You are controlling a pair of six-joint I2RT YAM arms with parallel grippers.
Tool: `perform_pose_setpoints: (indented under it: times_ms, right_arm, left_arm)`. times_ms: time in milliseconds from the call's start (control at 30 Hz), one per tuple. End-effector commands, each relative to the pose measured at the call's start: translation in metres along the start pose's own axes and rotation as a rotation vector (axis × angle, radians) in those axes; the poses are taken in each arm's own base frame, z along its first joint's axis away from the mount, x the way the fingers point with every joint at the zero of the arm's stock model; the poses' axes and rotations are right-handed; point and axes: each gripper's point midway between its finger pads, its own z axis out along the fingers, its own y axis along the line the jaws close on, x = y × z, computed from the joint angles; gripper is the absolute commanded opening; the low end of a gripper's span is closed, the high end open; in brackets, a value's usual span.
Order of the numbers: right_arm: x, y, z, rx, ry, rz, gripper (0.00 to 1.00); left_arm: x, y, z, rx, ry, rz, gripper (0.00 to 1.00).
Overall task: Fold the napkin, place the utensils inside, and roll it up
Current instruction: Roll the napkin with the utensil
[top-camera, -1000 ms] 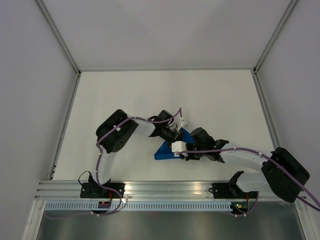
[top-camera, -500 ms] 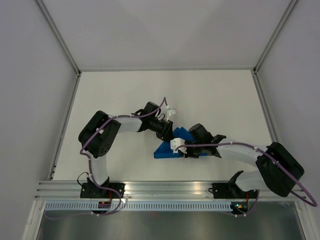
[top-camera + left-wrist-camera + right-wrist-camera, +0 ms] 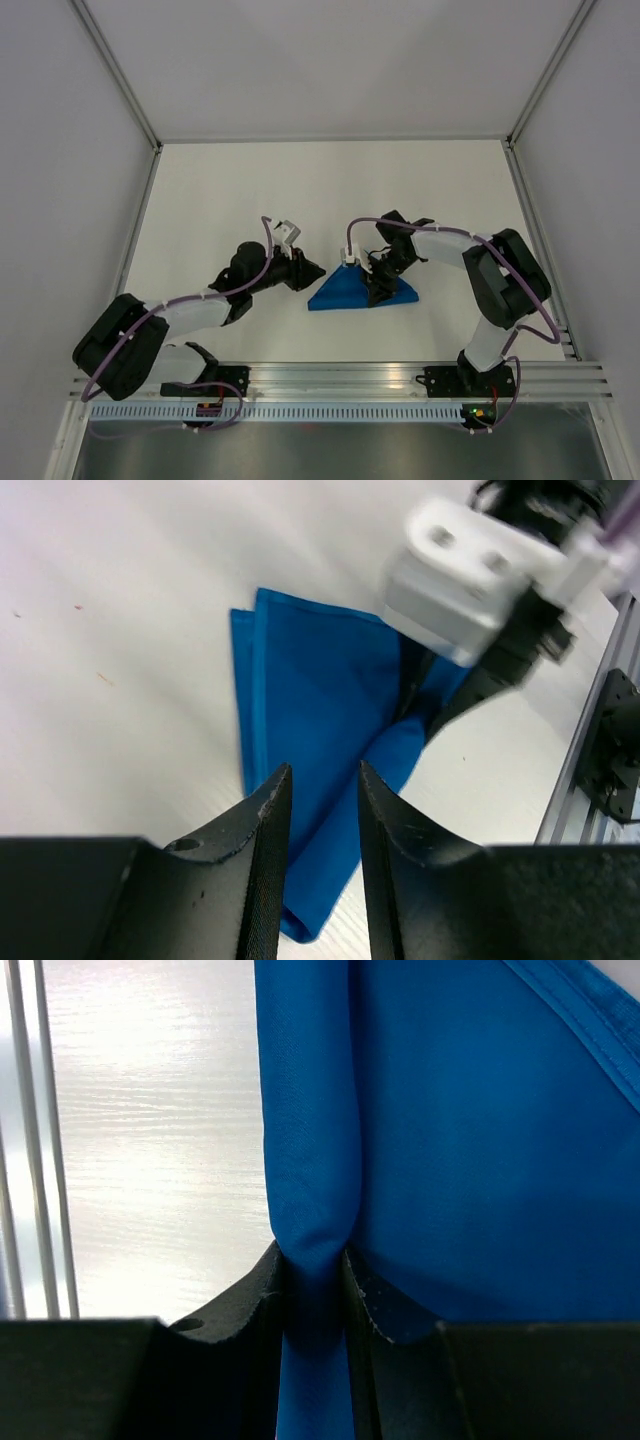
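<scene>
The blue napkin [image 3: 345,292] lies folded into a flat triangle near the middle of the table, with a rolled edge along its near side. My right gripper [image 3: 378,288] comes in from the far right and is shut on that rolled edge [image 3: 310,1160] of the napkin [image 3: 480,1140]. Just left of the cloth's left corner, my left gripper [image 3: 316,270] is open, with nothing between its fingers. In the left wrist view the napkin [image 3: 320,680] lies beyond the left gripper [image 3: 322,772], apart from it. The utensils are hidden from every view.
The right arm's white wrist camera block [image 3: 450,580] hangs over the far side of the cloth. An aluminium rail [image 3: 340,378] runs along the table's near edge. White walls [image 3: 330,60] enclose the table [image 3: 230,190] on three sides.
My left gripper let go of the napkin and drew back to the left. The right gripper stayed almost in place, still gripping the cloth, which now lies flatter and wider.
</scene>
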Motion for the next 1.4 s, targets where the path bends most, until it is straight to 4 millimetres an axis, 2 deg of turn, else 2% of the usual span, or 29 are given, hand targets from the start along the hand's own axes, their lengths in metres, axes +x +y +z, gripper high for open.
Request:
perform_pose_setpoints:
  times_ms: [0,33,67,133,167,233,300,333,367,400,433,467,533,567,633,767,833,1067,1100,1167,1233,1267,1300,1367]
  right_arm:
    - [0.046,0.014,0.008,-0.128,0.143,0.094,0.11]
    - [0.044,0.010,0.007,-0.132,0.142,0.103,0.11]
    - [0.047,0.009,0.010,-0.150,0.149,0.122,0.11]
    - [0.045,0.005,0.010,-0.160,0.146,0.139,0.11]
    - [0.048,0.004,0.013,-0.175,0.153,0.155,0.11]
    - [0.045,0.001,0.011,-0.184,0.144,0.162,0.11]
    - [0.045,-0.001,0.011,-0.189,0.145,0.175,0.11]
    - [0.044,-0.004,0.011,-0.184,0.146,0.177,0.11]
    - [0.045,-0.004,0.012,-0.187,0.148,0.184,0.11]
    - [0.045,-0.005,0.011,-0.187,0.148,0.186,0.12]
    - [0.044,-0.007,0.011,-0.187,0.148,0.188,0.11]
    - [0.045,-0.007,0.012,-0.190,0.150,0.192,0.11]
    - [0.045,-0.007,0.012,-0.191,0.151,0.196,0.11]
    - [0.045,-0.007,0.012,-0.191,0.154,0.196,0.11]
    - [0.046,-0.008,0.012,-0.187,0.158,0.197,0.11]
    - [0.049,-0.010,0.011,-0.176,0.171,0.201,0.11]
    - [0.052,-0.009,0.012,-0.174,0.179,0.200,0.11]
    - [0.055,-0.010,0.012,-0.174,0.187,0.210,0.11]
    - [0.055,-0.011,0.012,-0.174,0.187,0.210,0.11]
    - [0.055,-0.011,0.012,-0.172,0.188,0.211,0.11]
    - [0.055,-0.011,0.012,-0.171,0.187,0.210,0.11]
    - [0.055,-0.011,0.012,-0.170,0.187,0.210,0.11]
    - [0.055,-0.012,0.012,-0.168,0.186,0.210,0.11]
    - [0.054,-0.012,0.011,-0.165,0.182,0.209,0.12]
  left_arm:
    - [-0.040,-0.019,-0.008,-0.013,-0.247,0.143,0.37]
    - [-0.043,-0.018,-0.010,-0.047,-0.275,0.175,0.37]
    - [-0.036,-0.035,-0.008,-0.017,-0.270,0.219,0.38]
    - [-0.035,-0.037,-0.007,-0.074,-0.274,0.339,0.38]
    - [-0.025,-0.054,-0.004,-0.035,-0.252,0.388,0.39]
    - [-0.015,-0.055,0.005,-0.054,-0.193,0.488,0.41]
    - [-0.003,-0.067,0.014,-0.029,-0.131,0.577,0.43]
    - [0.012,-0.065,0.021,-0.026,-0.074,0.606,0.44]
    - [0.021,-0.074,0.025,-0.004,-0.048,0.640,0.45]
    - [0.023,-0.076,0.030,-0.004,-0.032,0.695,0.46]
    - [0.030,-0.075,0.033,-0.017,-0.011,0.723,0.48]
    - [0.048,-0.076,0.039,-0.009,0.037,0.752,0.48]
    - [0.049,-0.078,0.047,-0.024,0.033,0.803,0.50]
    - [0.062,-0.076,0.052,-0.020,0.064,0.822,0.52]
    - [0.065,-0.076,0.060,-0.021,0.075,0.848,0.60]
    - [0.076,-0.071,0.071,-0.025,0.105,0.894,0.63]
    - [0.081,-0.069,0.076,-0.025,0.122,0.911,0.67]
    - [0.105,-0.061,0.083,0.005,0.220,0.965,0.67]
    - [0.114,-0.057,0.082,0.012,0.258,0.970,0.64]
    - [0.119,-0.057,0.083,0.019,0.282,0.961,0.58]
    - [0.130,-0.054,0.081,0.029,0.338,0.949,0.44]
    - [0.131,-0.055,0.084,0.025,0.351,0.929,0.36]
    - [0.132,-0.054,0.084,0.018,0.367,0.916,0.20]
    - [0.142,-0.051,0.082,0.015,0.424,0.884,0.05]
